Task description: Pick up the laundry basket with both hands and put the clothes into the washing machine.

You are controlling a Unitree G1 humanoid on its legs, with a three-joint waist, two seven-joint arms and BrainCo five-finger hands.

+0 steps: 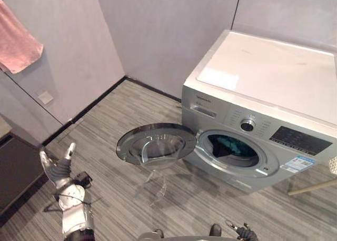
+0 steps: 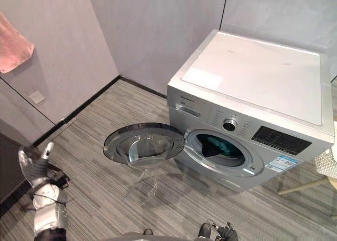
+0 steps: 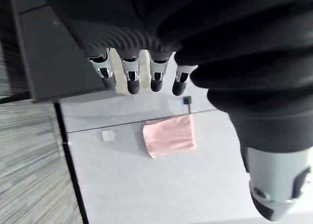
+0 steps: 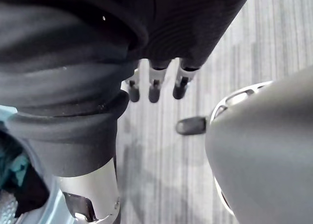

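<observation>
Grey floor, walls, washing machine

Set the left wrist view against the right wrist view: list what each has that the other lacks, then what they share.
Left wrist view, not the right: the left hand with straight fingers, a pink cloth hanging on a grey wall, and a small wall plate. Right wrist view, not the left: the right hand, fingers relaxed, and teal clothes inside the washing machine. Both: striped grey floor, and an open hand holding nothing.
</observation>
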